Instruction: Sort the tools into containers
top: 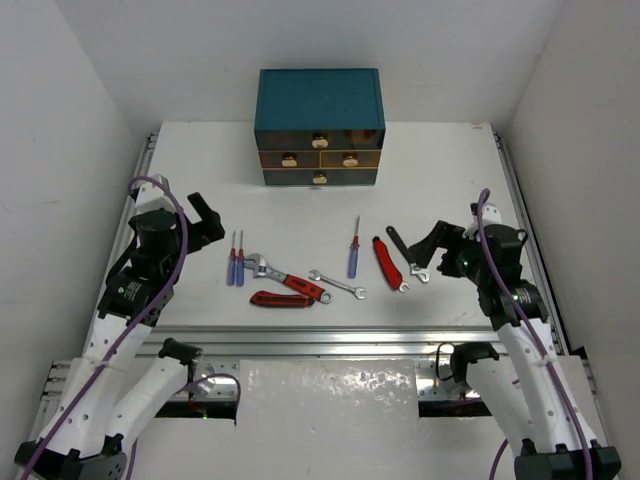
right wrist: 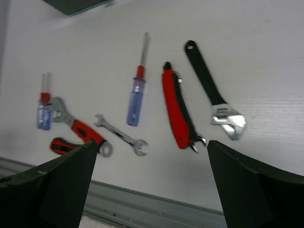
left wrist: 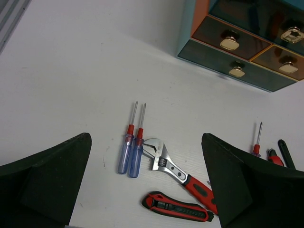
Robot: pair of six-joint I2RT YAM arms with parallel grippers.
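Status: nothing is sorted yet. The left pincer and the right pincer both stand wide apart and empty, above the counter, in front of the chest and to either side of it. All four drawers are closed.

Recommended practice: open a drawer before you lift any tool. Take the pale knob of the bottom drawer squarely and pull straight out from the chest. The chest looks light and may slide, so brace it with your other arm if it does.

Tools, all in a row in front of the chest:
- two small screwdrivers, touching side by side, to the left
- red-handled adjustable wrench, just beside them
- red-and-black tool, close under the wrench; its type is unclear
- silver spanner, near the middle
- blue-handled screwdriver
- second red-handled tool
- black-handled wrench, to the right

Obstruction: none between pincers and chest. Close neighbours risk a double pick.
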